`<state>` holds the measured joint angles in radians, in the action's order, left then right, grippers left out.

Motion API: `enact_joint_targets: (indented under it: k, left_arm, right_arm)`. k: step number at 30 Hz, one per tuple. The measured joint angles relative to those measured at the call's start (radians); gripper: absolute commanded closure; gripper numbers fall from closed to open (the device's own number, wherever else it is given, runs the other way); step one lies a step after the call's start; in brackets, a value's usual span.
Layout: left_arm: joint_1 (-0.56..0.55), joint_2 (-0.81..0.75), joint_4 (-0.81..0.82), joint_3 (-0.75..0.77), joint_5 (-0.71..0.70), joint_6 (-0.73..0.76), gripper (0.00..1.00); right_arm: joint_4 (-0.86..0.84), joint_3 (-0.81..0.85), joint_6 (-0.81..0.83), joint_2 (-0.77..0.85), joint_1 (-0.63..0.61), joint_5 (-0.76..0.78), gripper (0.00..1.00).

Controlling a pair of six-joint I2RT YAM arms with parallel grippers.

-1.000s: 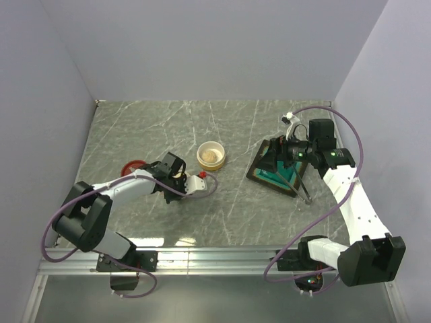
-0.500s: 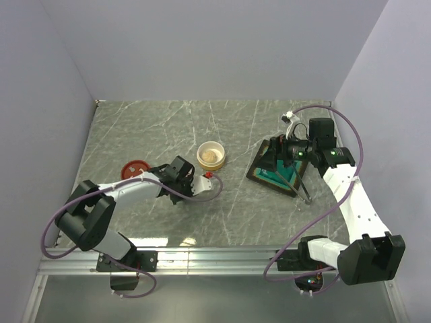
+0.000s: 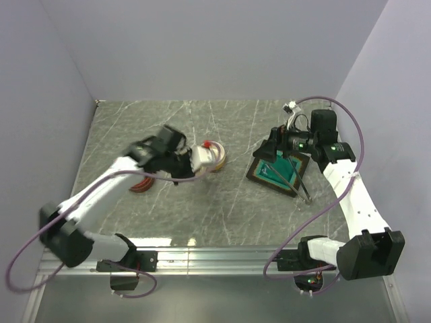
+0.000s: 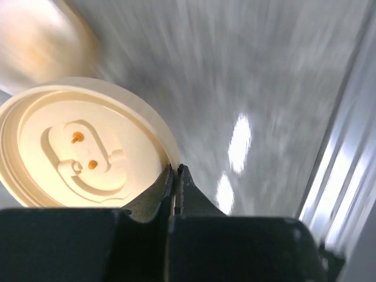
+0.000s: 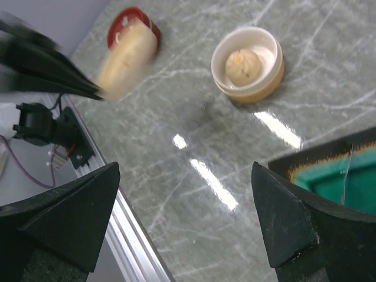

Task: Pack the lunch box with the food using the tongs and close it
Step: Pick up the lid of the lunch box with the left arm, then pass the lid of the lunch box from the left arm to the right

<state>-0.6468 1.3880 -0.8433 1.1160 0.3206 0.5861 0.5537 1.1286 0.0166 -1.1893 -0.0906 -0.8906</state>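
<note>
Both jaws of the left gripper (image 4: 176,170) pinch the rim of a cream lid (image 4: 76,155), now lifted beside the cream container (image 5: 248,64) of food (image 5: 242,63). A second ago it sat low near the red lid (image 5: 126,17). The right gripper (image 5: 182,217) stays wide apart over the green tray (image 3: 269,173). The tongs (image 3: 304,190) lie unmoved at its edge.

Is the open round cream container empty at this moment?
No, the right wrist view shows a tan piece of food sitting inside the round cream container.
</note>
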Motion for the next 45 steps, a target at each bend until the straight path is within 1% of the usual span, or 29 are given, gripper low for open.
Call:
enact_joint_targets:
  k: [1,3,4,6,8,11,13,15,19,21,22,24,26,28,31,34,36,41,45]
  left_arm:
    - [0.018,-0.053,-0.007,0.087,0.082,-0.001,1.00]
    - [0.051,-0.163,0.022,0.167,0.189,-0.005,1.00]
    - [0.070,-0.247,0.051,0.179,0.248,-0.013,1.00]
    - [0.078,-0.369,0.059,0.179,0.339,-0.031,1.00]
    - [0.069,-0.444,0.058,0.180,0.434,-0.047,1.00]
    - [0.066,-0.461,0.069,0.175,0.520,-0.068,1.00]
    - [0.067,-0.459,0.082,0.156,0.539,-0.069,1.00]
    - [0.068,-0.464,0.093,0.122,0.548,-0.066,1.00]
    - [0.070,-0.504,0.116,0.081,0.578,-0.078,1.00]
    - [0.091,-0.523,0.155,0.081,0.637,-0.118,1.00]
    - [0.111,-0.528,0.180,0.081,0.673,-0.145,1.00]
    - [0.175,-0.536,0.259,0.080,0.754,-0.260,1.00]
    - [0.240,-0.557,0.460,0.030,0.828,-0.449,1.00]
    - [0.294,-0.580,0.652,-0.041,0.869,-0.641,1.00]
    - [0.340,-0.600,0.832,-0.098,0.914,-0.837,1.00]
    - [0.361,-0.613,0.939,-0.103,0.938,-0.948,1.00]
    - [0.370,-0.625,0.990,-0.103,0.946,-0.994,1.00]
    - [0.378,-0.645,1.065,-0.103,0.962,-1.056,1.00]
    - [0.385,-0.645,1.088,-0.103,0.958,-1.083,1.00]
  right_arm:
    - [-0.018,0.007,-0.012,-0.004,0.000,-0.007,0.01]
    - [-0.047,0.031,-0.035,-0.018,0.000,-0.024,0.03]
    - [-0.064,0.045,-0.047,-0.027,0.000,-0.033,0.03]
    - [-0.100,0.071,-0.071,-0.043,-0.004,-0.051,0.04]
    - [-0.135,0.087,-0.099,-0.051,-0.012,-0.069,0.05]
    - [-0.191,0.103,-0.146,-0.052,-0.038,-0.090,0.07]
    - [-0.223,0.113,-0.180,-0.052,-0.067,-0.099,0.07]
    - [-0.249,0.122,-0.209,-0.052,-0.106,-0.101,0.07]
    - [-0.314,0.129,-0.295,-0.052,-0.222,-0.095,0.08]
    - [-0.361,0.129,-0.354,-0.058,-0.267,-0.099,0.08]
    - [-0.386,0.129,-0.389,-0.060,-0.284,-0.101,0.08]
    - [-0.449,0.129,-0.465,-0.071,-0.303,-0.106,0.08]
    - [-0.518,0.128,-0.555,-0.083,-0.305,-0.106,0.08]
    - [-0.600,0.127,-0.644,-0.100,-0.306,-0.103,0.10]
    - [-0.699,0.121,-0.729,-0.110,-0.312,-0.091,0.14]
    - [-0.799,0.120,-0.801,-0.113,-0.328,-0.090,0.16]
    - [-0.848,0.120,-0.835,-0.114,-0.346,-0.090,0.16]
    - [-0.861,0.121,-0.841,-0.122,-0.409,-0.090,0.18]
    - [-0.861,0.121,-0.845,-0.127,-0.450,-0.094,0.17]
